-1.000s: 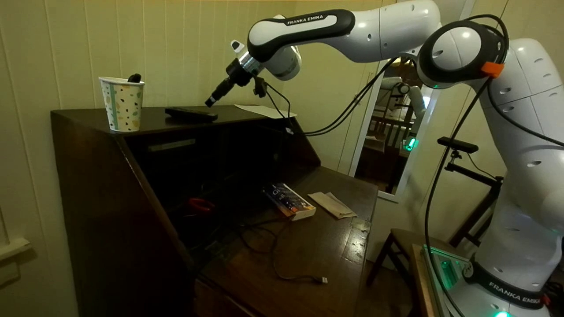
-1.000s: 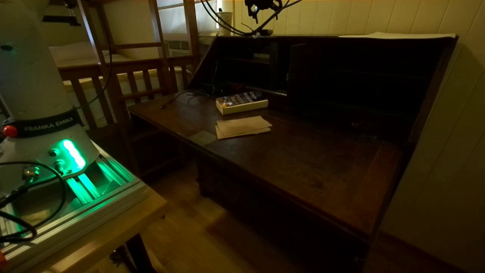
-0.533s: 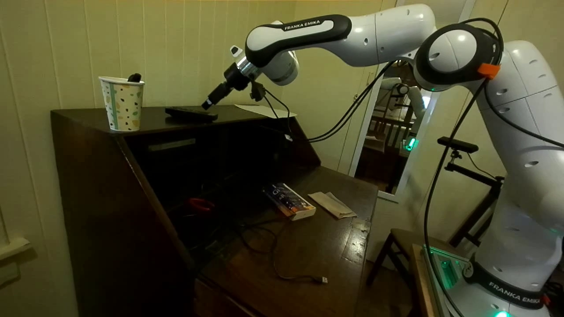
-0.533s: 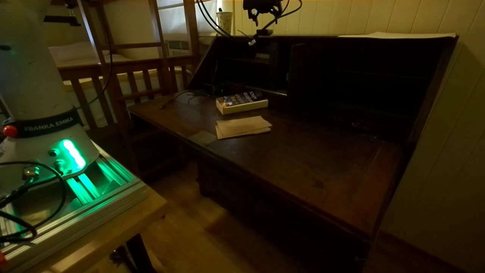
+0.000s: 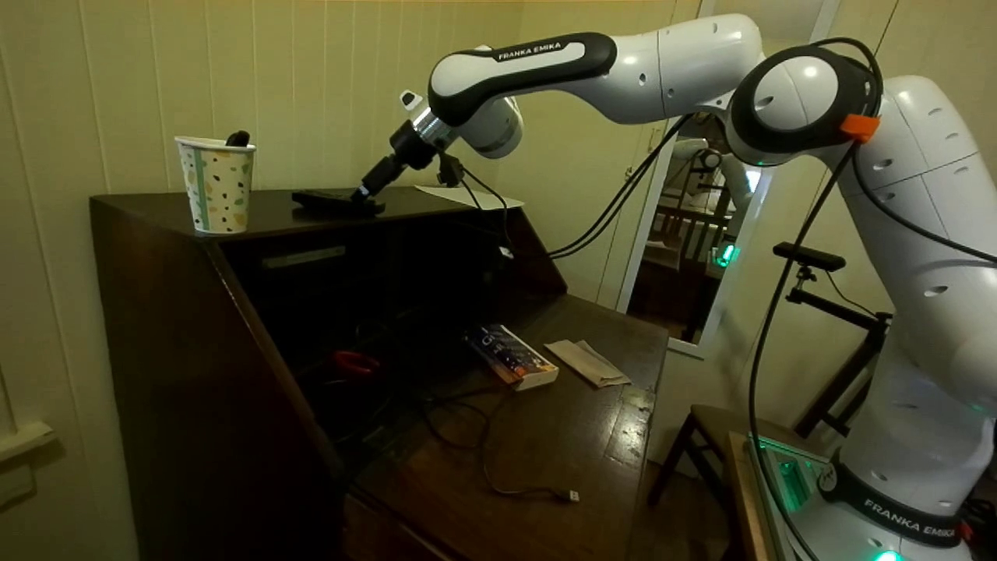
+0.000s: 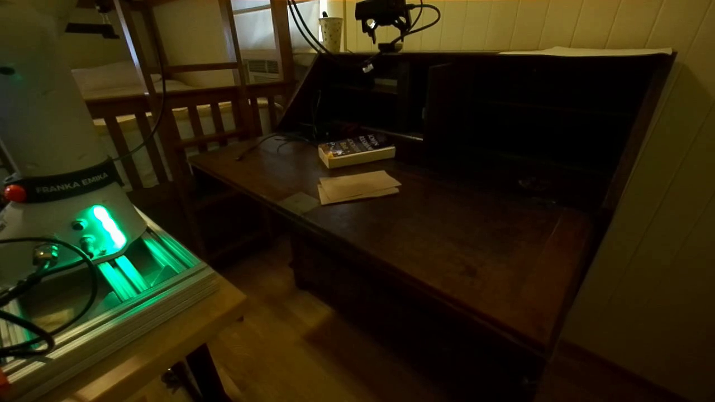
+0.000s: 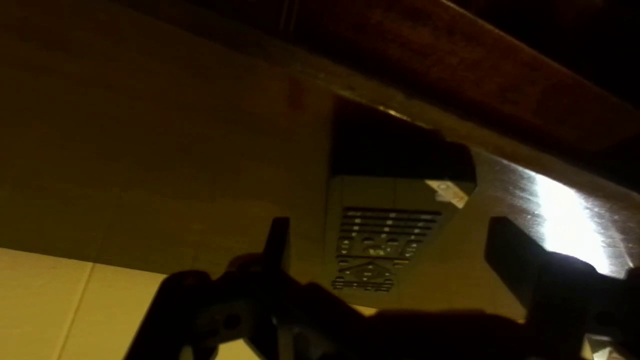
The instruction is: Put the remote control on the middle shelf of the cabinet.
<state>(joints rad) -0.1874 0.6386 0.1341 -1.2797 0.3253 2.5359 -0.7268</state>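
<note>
The black remote control [image 5: 323,202] lies flat on top of the dark brown cabinet [image 5: 187,343], near its front edge. It also shows in an exterior view [image 6: 389,48]. In the wrist view the remote control [image 7: 370,240] shows its button side, between the two fingers and apart from both. My gripper [image 7: 389,220] is open and empty. In an exterior view the gripper [image 5: 361,193] reaches down at a slant with its fingertips at one end of the remote control. The cabinet [image 6: 447,240] has its front folded down; its inner compartments are very dark and shelf edges are hard to see.
A patterned paper cup [image 5: 222,187] with a black item in it stands on the cabinet top. White paper [image 5: 467,196] lies there too. A book [image 5: 514,358], folded brown paper [image 5: 588,362] and a cable [image 5: 483,460] lie on the fold-down panel. A red item [image 5: 354,363] is inside.
My gripper has moved down and slightly toward the cup, so its fingertips are now at the remote control. The arm's hanging cables shifted with it. The remote control has not moved.
</note>
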